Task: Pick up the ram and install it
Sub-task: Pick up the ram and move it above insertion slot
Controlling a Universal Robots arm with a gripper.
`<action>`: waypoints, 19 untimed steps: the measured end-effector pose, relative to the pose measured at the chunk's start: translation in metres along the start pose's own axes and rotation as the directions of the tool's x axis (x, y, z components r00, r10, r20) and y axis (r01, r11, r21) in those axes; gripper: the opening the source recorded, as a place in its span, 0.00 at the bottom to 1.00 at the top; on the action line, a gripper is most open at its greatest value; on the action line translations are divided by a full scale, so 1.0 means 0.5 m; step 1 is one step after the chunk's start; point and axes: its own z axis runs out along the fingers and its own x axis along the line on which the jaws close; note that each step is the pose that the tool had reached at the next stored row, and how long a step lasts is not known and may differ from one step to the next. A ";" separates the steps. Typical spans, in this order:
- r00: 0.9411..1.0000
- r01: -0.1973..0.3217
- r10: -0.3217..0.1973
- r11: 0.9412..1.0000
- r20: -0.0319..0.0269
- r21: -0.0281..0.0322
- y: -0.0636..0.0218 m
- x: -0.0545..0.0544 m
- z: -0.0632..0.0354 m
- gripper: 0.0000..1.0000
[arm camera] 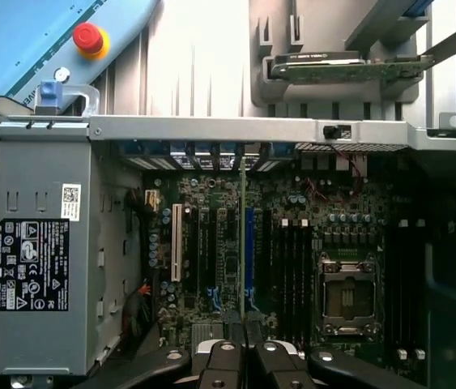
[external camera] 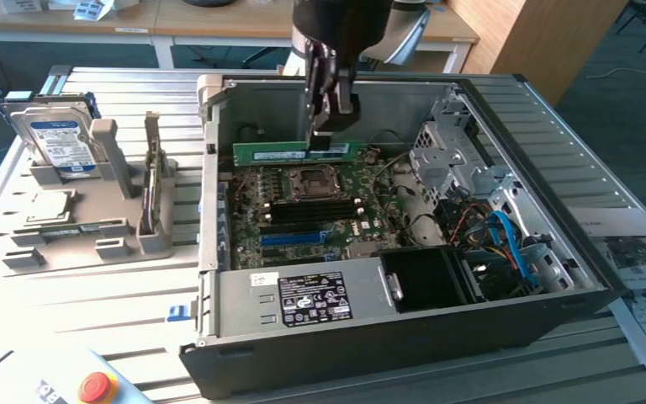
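Pickup done. Holding the ram (external camera: 278,154) clamped in the end effector (external camera: 329,139), edge-down inside the open PC case (external camera: 413,332), above the motherboard (external camera: 362,181). Not yet seated in the DIMM slots (external camera: 300,216). Left to do: insertion.

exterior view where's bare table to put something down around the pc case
Bare slatted table between the grey fixture and the e-stop box; another patch at the exterior view's right of the case, beyond the papers. Crowded inside the case, where the tool holds the ram.
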 end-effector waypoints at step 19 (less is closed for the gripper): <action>1.000 0.009 -0.009 1.000 0.000 0.000 -0.035 -0.003 -0.001 0.12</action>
